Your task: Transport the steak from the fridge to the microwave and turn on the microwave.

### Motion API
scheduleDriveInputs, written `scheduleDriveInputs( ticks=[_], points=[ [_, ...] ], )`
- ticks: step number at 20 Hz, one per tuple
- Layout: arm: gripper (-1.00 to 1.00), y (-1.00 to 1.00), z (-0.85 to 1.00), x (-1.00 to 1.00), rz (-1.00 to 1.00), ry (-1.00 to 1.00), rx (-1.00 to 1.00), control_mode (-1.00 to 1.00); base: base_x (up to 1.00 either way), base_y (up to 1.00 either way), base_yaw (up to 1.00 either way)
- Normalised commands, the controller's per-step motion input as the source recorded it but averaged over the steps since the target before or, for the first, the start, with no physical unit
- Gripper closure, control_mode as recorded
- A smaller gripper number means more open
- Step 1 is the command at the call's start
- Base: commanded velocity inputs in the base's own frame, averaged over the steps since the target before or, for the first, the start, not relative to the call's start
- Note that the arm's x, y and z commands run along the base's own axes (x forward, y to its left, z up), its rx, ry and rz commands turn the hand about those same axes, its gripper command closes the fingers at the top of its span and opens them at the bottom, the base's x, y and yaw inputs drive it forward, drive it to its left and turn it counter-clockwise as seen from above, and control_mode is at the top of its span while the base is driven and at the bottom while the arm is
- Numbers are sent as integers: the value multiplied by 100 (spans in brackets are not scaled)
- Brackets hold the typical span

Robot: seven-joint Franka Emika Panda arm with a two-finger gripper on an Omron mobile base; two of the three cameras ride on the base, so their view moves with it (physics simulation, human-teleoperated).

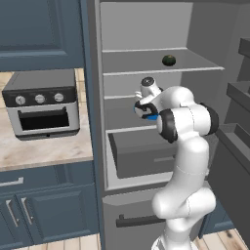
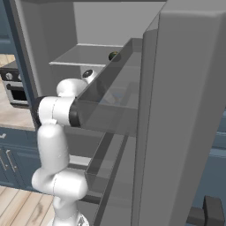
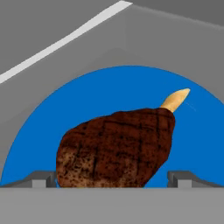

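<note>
— Now, the small reddish-brown grilled steak (image 3: 117, 148) with its pale bone-like tip is seen lying on a round blue plate (image 3: 52, 118), set on a pale grey shelf inside the tall grey fridge (image 1: 205, 29).

— And the two-finger gripper (image 3: 112, 178)?

— Spread wide, nothing grasped. In the hand view its dark fingertips (image 3: 40, 178) are seen on either side of the meat's lower edge, so the step in hand is judged to be the closing-in for the grasp.

— How is that best done?

— The jaws should be kept straddling the thick body of the meat, not the thin bone, and carried deeper before being closed; the plate should not be nudged.

— What is given by the other views?

— From the left base view the white arm is seen reaching into the middle shelf, with a dark green round ball (image 1: 169, 60) on the shelf above and a small silver three-knob oven (image 1: 43, 103) on the counter beside. In the right base view the fridge's open grey door (image 2: 190, 110) is shown close by, a thing to be cleared on withdrawal.
</note>
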Motion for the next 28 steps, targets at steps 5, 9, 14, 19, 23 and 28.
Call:
scheduleDriveInputs(
  ticks=[5,9,14,19,23,28],
  points=[
    [-100,0,-26,23,-3,0,1,-100,0,0,0],
    [-100,0,-36,10,-3,0,3,-100,0,0,0],
    [100,0,-41,1,-2,-2,1,-100,0,0,0],
    [100,0,-7,3,-1,0,1,-100,0,0,0],
    [100,0,0,0,0,0,-1,-100,0,0,0],
    [100,0,0,-21,0,-1,0,-100,0,0,0]
  ],
)
